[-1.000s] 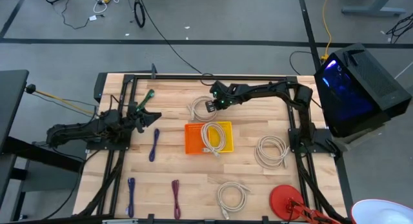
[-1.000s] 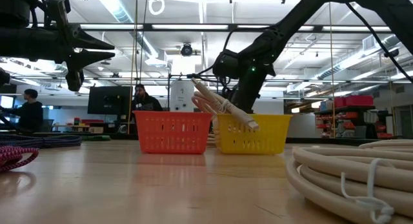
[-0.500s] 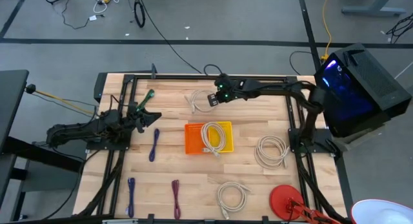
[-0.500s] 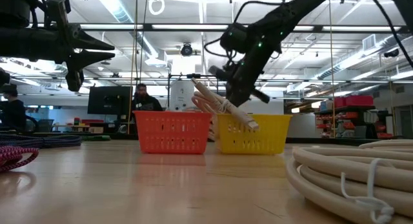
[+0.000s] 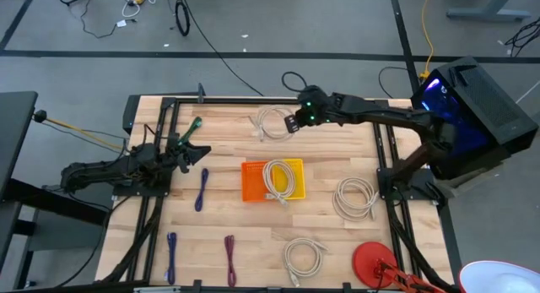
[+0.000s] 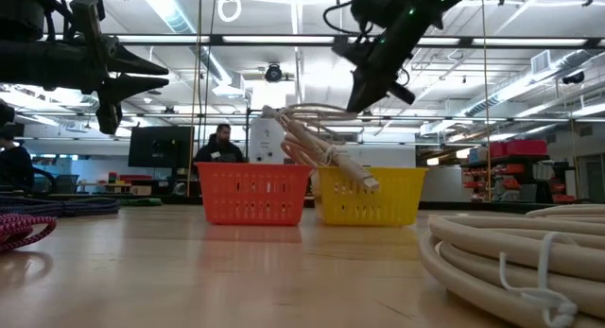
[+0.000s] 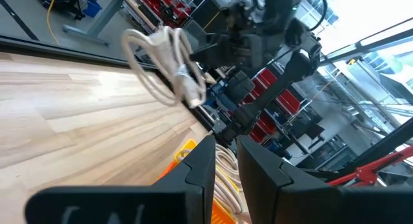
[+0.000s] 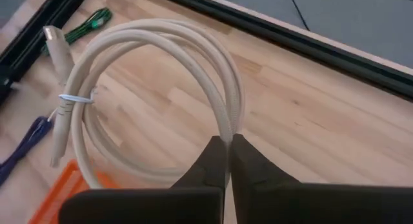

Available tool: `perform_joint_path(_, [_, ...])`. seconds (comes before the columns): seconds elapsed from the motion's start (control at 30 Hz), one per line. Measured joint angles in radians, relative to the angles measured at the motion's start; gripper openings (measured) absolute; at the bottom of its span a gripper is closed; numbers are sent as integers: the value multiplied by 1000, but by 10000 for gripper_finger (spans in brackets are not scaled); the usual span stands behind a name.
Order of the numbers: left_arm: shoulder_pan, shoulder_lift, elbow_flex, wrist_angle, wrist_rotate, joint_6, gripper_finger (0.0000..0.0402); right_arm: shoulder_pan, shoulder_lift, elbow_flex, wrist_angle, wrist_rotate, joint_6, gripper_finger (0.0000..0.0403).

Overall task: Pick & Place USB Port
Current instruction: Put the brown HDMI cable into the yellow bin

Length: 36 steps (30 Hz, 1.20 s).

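Observation:
My right gripper (image 5: 293,122) hovers over the table's far middle, shut on a beige coiled cable (image 5: 270,122) bound with a tie (image 8: 64,102). The left wrist view shows that coil (image 7: 164,56) in the air. My left gripper (image 5: 201,154) waits open above the table's left side, touching nothing. An orange basket (image 5: 251,183) and a yellow basket (image 5: 295,168) stand side by side at mid-table. Another beige cable (image 5: 277,181) lies in them and sticks out over the rim (image 6: 326,156). My right gripper pinches the coil's strands (image 8: 230,130) between its two fingers (image 8: 213,161), at the side of the loop opposite the tie. The fingers lie across the strands. The coil is lifted clear of the table and extends from the fingers toward the left.
Two more beige coils lie at the right (image 5: 354,198) and near middle (image 5: 302,256). Purple cables (image 5: 201,190) (image 5: 171,251), a magenta one (image 5: 229,257) and a green one (image 5: 192,127) lie on the left. A red round thing (image 5: 371,263) sits at the near right corner.
My right gripper has risen and moved toward the table's far right, staying shut on the beige coil. The coil has gone up with it, from just above the table near the baskets to well above it.

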Motion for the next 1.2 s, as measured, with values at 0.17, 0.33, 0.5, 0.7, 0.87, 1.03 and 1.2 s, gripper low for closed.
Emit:
perform_joint_path(0.17, [0,0,0,0,0,0,69,35,-56,0,-85,-7,-14,0])
perform_joint_path(0.33, [0,0,0,0,0,0,69,85,-84,0,-116,-28,-17,0])
perform_joint_path(0.5, [0,0,0,0,-1,-3,69,149,-88,1,-143,-42,-9,0])
perform_joint_path(0.7, [0,0,0,0,0,-5,69,224,-93,1,-214,-37,18,0])
perform_joint_path(0.87, [0,0,0,0,0,-11,69,283,-109,1,-227,-27,45,0])
perform_joint_path(1.03, [0,0,0,1,0,-11,69,354,-127,1,-242,-5,87,0])
perform_joint_path(1.2, [0,0,0,1,0,-12,69,402,-135,1,-275,43,126,0])
